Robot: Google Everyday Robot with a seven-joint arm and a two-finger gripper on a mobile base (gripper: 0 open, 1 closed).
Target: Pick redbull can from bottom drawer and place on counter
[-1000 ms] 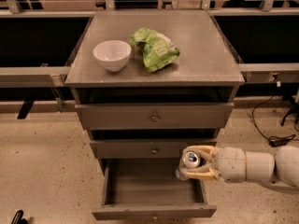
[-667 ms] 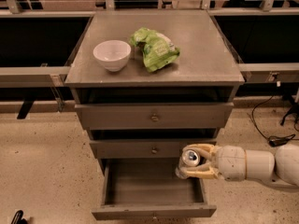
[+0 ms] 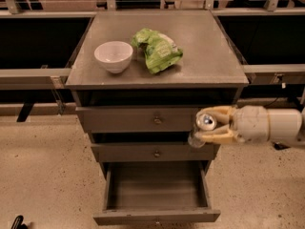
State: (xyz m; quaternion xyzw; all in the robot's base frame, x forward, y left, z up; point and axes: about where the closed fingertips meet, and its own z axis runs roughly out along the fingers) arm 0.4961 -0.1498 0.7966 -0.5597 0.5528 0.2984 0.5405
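Note:
My gripper (image 3: 206, 126) reaches in from the right and is shut on the redbull can (image 3: 202, 128), whose silver top with pull tab faces the camera. The can hangs in the air in front of the right end of the two upper drawers, above the bottom drawer (image 3: 157, 191). That bottom drawer is pulled out and shows a bare grey floor. The counter (image 3: 200, 46) lies above and behind the can, its right half bare.
A white bowl (image 3: 113, 56) and a crumpled green bag (image 3: 157, 49) sit on the counter's left and middle. The two upper drawers (image 3: 138, 119) are closed. Dark shelving flanks the cabinet; speckled floor lies to both sides.
The gripper has risen with the can, from level with the middle drawer's lower edge up to the height of the top drawer front.

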